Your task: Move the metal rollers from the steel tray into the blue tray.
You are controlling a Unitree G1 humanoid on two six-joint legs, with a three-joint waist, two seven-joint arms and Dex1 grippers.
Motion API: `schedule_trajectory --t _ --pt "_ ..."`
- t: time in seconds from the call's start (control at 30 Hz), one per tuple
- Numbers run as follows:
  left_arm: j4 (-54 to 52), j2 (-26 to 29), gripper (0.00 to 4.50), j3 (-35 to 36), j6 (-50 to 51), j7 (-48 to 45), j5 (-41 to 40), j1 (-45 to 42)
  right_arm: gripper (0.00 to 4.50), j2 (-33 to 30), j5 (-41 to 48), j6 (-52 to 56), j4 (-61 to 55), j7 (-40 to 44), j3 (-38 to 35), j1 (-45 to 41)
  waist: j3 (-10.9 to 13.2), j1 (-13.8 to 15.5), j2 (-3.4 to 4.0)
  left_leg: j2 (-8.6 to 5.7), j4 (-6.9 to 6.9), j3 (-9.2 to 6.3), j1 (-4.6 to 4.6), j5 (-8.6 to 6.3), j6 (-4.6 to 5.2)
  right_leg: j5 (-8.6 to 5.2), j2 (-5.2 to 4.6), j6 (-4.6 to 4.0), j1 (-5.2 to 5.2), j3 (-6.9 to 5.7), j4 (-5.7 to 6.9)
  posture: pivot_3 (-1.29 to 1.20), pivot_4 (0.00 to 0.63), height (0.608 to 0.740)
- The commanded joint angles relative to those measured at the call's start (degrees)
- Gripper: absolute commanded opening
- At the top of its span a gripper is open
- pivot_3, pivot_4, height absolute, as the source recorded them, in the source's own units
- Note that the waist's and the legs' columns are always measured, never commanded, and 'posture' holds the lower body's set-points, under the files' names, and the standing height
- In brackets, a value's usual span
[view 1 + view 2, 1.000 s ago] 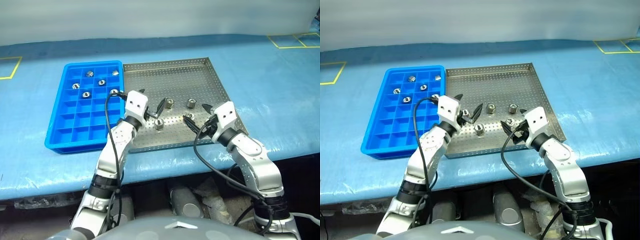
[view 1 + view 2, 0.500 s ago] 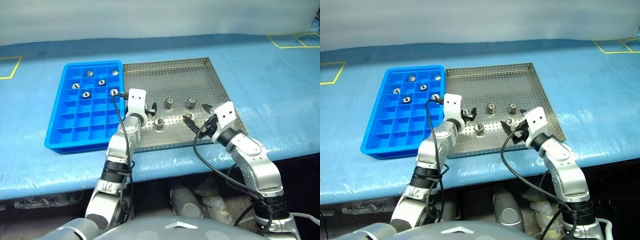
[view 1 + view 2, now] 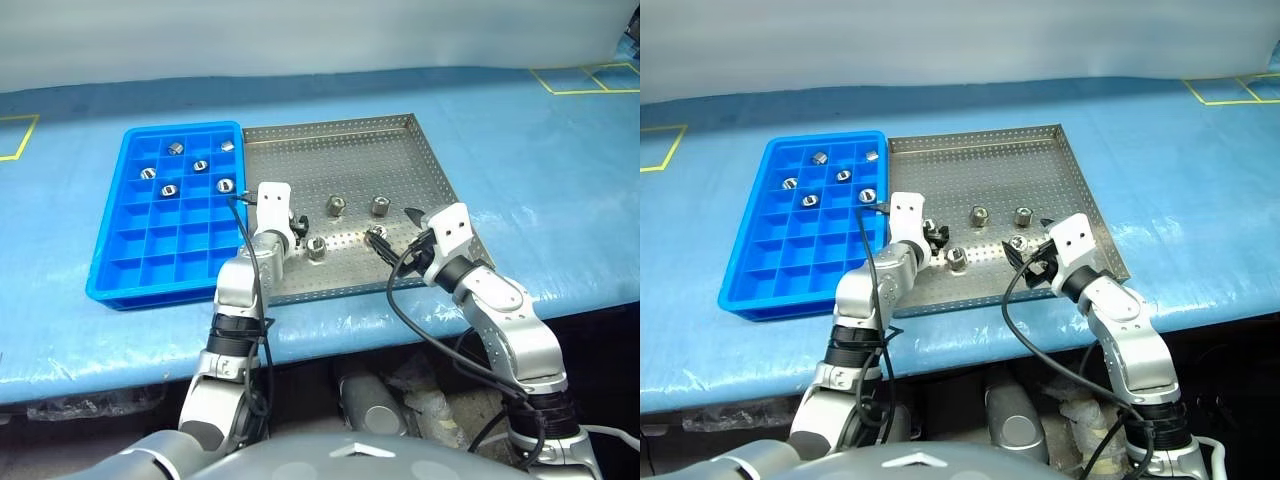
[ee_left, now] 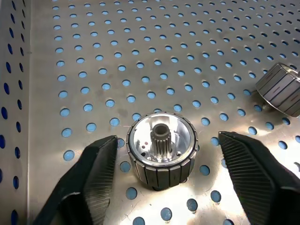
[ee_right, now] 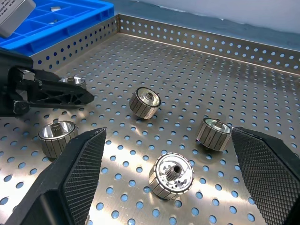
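Observation:
The steel tray (image 3: 350, 150) holds several metal rollers. One roller (image 4: 161, 150) stands upright between the fingers of my left gripper (image 4: 167, 136), which is low over the tray's left part. The jaws are open, with one finger close to the roller and a gap at the other. Another roller (image 3: 316, 247) lies just right of that gripper. My right gripper (image 3: 395, 232) hovers open over the tray's near right part, with a roller (image 5: 171, 176) just ahead of it and nothing between its fingers. Two more rollers (image 3: 336, 205) (image 3: 380, 205) stand farther back. The blue tray (image 3: 150, 250) to the left holds several rollers (image 3: 200, 165) in its far cells.
Both trays sit side by side on a table under a blue cover (image 3: 540, 170). Yellow tape marks (image 3: 585, 78) lie at the far right and far left. The table's front edge (image 3: 330, 345) runs just behind my wrists. Black cables (image 3: 400, 300) loop off both arms.
My left gripper tipped downward and sank to the steel tray, and its fingers drew closer together around a roller. The right arm kept still.

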Motion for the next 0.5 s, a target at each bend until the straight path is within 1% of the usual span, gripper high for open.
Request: schedule_trajectory --t 0.03,0.07,0.13,0.2,0.3,0.4,0.5 --pt "-0.86 -1.38 1.82 0.69 -1.1 0.66 -0.89 -1.17 4.5 -0.12 0.16 -0.55 -2.07 -0.24 -0.66 -0.41 0.0 -0.01 0.0 0.0 0.0 0.0 0.0 0.0 0.0 0.0 0.0 0.0 0.0 0.0 0.0 -0.14 0.15 0.74" --pt "-0.93 -1.71 1.69 0.98 -3.25 1.08 -0.78 -0.98 4.5 -0.1 0.16 -0.57 -2.02 -0.24 -0.64 -0.43 0.0 -0.04 0.0 0.0 0.0 0.0 0.0 0.0 0.0 0.0 0.0 0.0 0.0 0.0 -0.01 -0.14 0.15 0.74" --pt "-1.3 -1.53 1.7 0.51 -6.65 1.41 -0.07 -0.63 4.5 -0.07 0.18 -0.61 -1.92 -0.21 -0.6 -0.47 0.01 -0.03 -0.01 0.0 0.0 0.0 0.0 0.0 0.0 0.01 0.0 0.01 -0.01 0.0 -0.01 -0.14 0.15 0.74" --pt "-3.36 -1.49 1.7 -0.24 -13.21 -0.14 -0.46 0.74 4.5 0.08 0.25 -0.69 -1.68 -0.15 -0.5 -0.53 0.01 -0.02 -0.01 0.0 0.0 0.0 0.0 0.0 0.0 0.01 0.0 0.01 0.0 0.0 0.0 -0.12 0.15 0.74" --pt "-9.14 -2.29 1.7 0.26 -23.3 0.79 -0.55 2.01 4.5 0.32 0.3 -0.75 0.0 0.89 0.91 -1.78 0.1 0.24 -0.15 0.0 -0.04 0.01 0.01 0.0 0.0 0.02 -0.01 0.01 0.0 0.02 -0.01 -0.07 0.15 0.74" --pt "-12.79 -2.77 1.7 2.27 -25.94 3.62 -0.91 2.02 4.5 0.7 0.33 -1.03 2.16 2.22 2.52 -4.25 0.16 0.82 -0.25 0.02 -0.03 0.01 0.0 0.0 0.0 0.03 0.01 0.02 -0.01 0.03 0.0 -0.01 0.15 0.74" --pt "-14.41 -1.12 1.7 3.46 -26.67 8.51 2.57 2.45 4.5 1.12 0.22 -1.4 4.56 3.95 4.49 -7.18 0.16 2.21 -0.26 0.0 -0.01 0.02 0.05 0.01 0.0 0.06 0.0 0.07 0.04 0.04 0.0 0.05 0.15 0.74"
